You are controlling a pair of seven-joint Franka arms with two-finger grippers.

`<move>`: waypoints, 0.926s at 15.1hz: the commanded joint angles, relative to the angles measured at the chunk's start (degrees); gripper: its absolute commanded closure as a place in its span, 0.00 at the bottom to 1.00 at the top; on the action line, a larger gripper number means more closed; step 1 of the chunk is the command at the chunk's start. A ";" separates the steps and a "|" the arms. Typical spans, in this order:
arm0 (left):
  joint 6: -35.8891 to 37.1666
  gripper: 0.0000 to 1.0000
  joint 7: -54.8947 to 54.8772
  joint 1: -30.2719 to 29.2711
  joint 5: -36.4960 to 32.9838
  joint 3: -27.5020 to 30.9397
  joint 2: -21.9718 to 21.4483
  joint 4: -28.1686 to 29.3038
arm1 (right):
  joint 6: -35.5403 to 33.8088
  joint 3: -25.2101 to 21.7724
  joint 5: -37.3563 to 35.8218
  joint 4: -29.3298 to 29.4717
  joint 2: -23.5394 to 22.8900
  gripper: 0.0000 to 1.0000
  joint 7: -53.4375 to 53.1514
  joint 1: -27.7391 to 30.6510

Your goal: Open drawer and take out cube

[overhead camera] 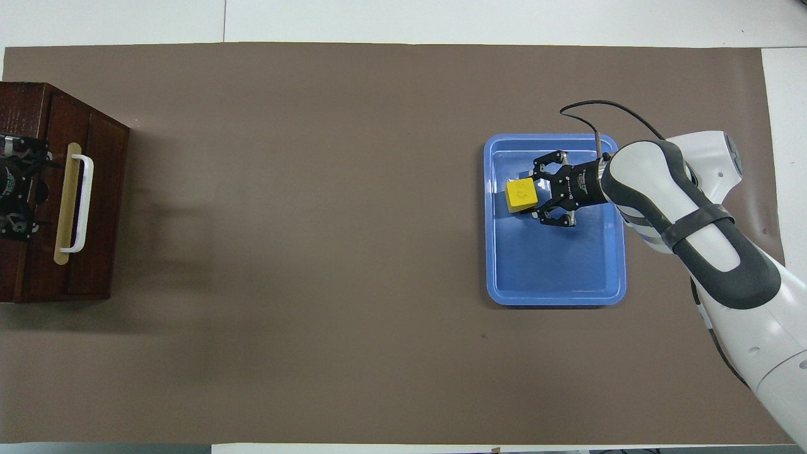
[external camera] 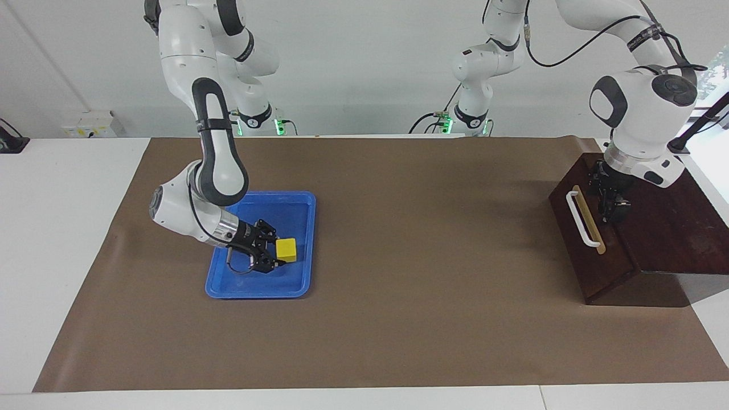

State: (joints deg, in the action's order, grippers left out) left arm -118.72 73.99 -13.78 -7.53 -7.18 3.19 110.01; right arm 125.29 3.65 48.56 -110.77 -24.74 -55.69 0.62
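The dark wood drawer (external camera: 592,228) with its white bar handle (external camera: 581,221) sits shut in its box at the left arm's end of the table; it also shows in the overhead view (overhead camera: 66,189). My left gripper (external camera: 614,213) hangs just over the box top, close above the drawer front, and shows at the edge of the overhead view (overhead camera: 22,189). The yellow cube (external camera: 286,249) lies in the blue tray (external camera: 256,293) at the right arm's end. My right gripper (external camera: 275,248) is low in the tray, closed on the cube, its fingertips on either side of the cube's (overhead camera: 521,195) near end.
The brown mat (external camera: 427,256) covers most of the table between the tray (overhead camera: 555,299) and the box. The box stands at the mat's end by the table edge. My right arm leans low over the tray.
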 commanded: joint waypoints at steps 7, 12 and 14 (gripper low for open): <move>-0.20 0.00 -4.03 -0.10 -0.56 2.34 -1.52 0.65 | 2.77 0.30 1.45 -1.99 1.10 0.33 0.58 -0.54; 6.02 0.00 -8.05 0.25 0.14 -0.20 -3.72 -3.39 | 2.68 0.30 1.45 -1.82 1.10 0.26 0.06 -0.62; 9.02 0.00 -14.90 0.34 1.02 -1.43 -4.42 -5.41 | 2.33 0.30 1.45 -1.38 1.10 0.03 -0.64 -0.54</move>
State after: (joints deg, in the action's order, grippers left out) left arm -113.69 65.19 -13.68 -6.89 -8.00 0.39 106.81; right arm 126.90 3.67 48.97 -111.34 -24.68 -55.80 0.02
